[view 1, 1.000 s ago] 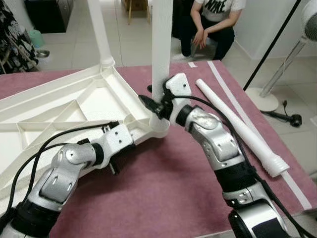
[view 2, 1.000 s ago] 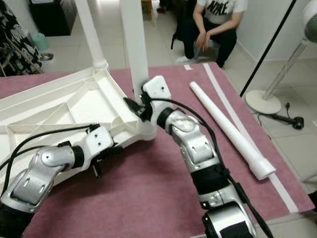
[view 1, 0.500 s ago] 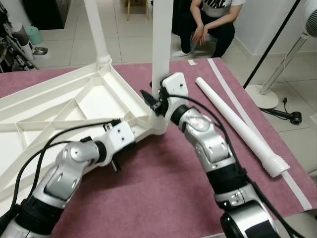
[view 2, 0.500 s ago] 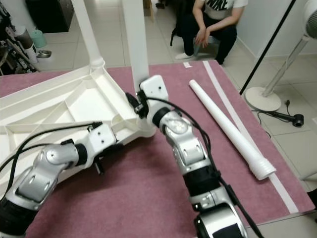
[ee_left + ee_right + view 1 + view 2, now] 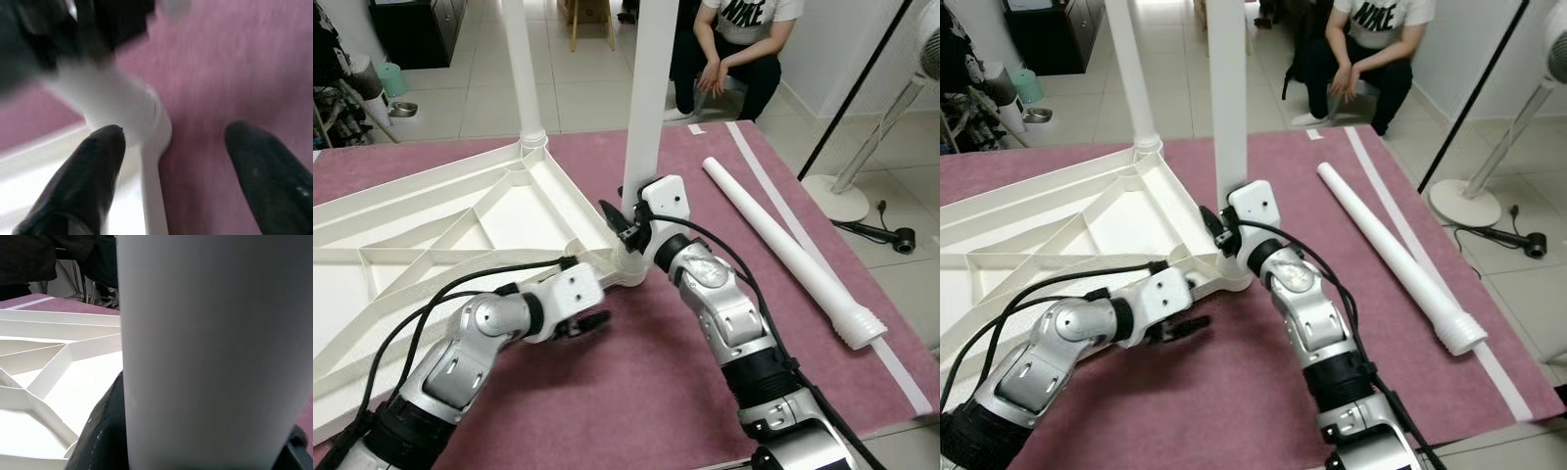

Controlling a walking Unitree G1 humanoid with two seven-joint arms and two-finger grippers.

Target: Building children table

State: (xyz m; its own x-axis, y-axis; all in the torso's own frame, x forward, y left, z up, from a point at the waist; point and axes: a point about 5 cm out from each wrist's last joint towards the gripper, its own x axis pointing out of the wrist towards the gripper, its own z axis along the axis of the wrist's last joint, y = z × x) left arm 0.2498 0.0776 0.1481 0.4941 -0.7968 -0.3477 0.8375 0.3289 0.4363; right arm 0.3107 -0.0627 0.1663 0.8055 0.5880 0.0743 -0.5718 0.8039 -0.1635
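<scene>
Tabletop (image 5: 431,235) lies inverted with two legs standing; right claw (image 5: 625,223) is clamped on one leg (image 5: 646,108), left claw (image 5: 176,147) spread apart; spare leg (image 5: 783,245) awaits fitting.

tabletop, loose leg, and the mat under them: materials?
Tabletop: looks like moulded white plastic, matte, judging by the thin ribs on its underside. Loose leg: likely the same white plastic, smooth tube with a ridged, threaded-looking end. Mat: dull pink-purple fabric, apparently low-pile or felt; no shine, faint texture.
</scene>
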